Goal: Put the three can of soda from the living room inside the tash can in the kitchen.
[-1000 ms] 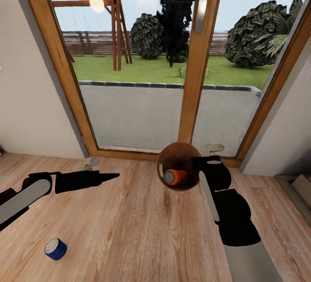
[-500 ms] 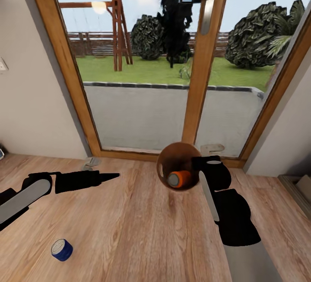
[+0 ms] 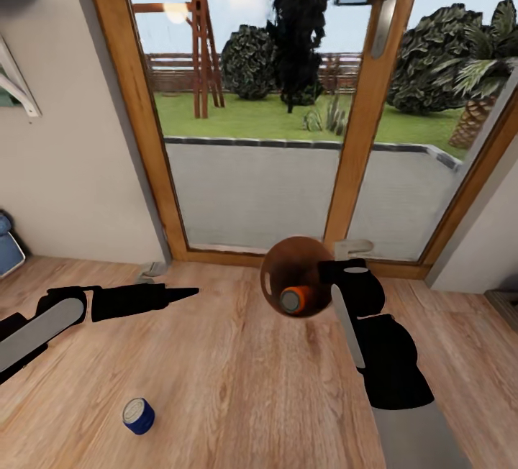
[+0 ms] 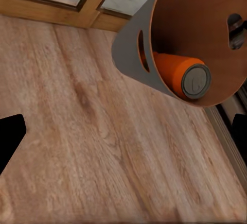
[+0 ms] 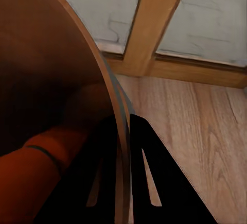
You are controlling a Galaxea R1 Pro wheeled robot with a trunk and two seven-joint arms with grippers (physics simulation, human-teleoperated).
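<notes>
- Now I face the wood-framed glass doors [image 3: 288, 131] at the far side of the living room, with the warm plank floor [image 3: 237, 383] near me.
- My right gripper [image 5: 123, 131] is pinched on the rim of the tash can [image 3: 291, 275], one finger inside the wall and one outside, and carries it tipped on its side above the floor, the mouth toward me.
- My left gripper [image 3: 188, 292] points right at the left side of the scene; it carries nothing, but I cannot tell if its jaws are apart.
- Inside the bin lies the orange can [image 4: 180, 72], on its side, its silvery top close to the open mouth.
- On the floor, near and left, well apart from the bin, rests the dark blue can [image 3: 138, 415].
- I judge the step is to collect this blue can. To do it well, I should first tilt the bin's mouth more upward, because the orange one could roll out. Then I lower the left arm slowly, and grip the blue can across its round body.
</notes>
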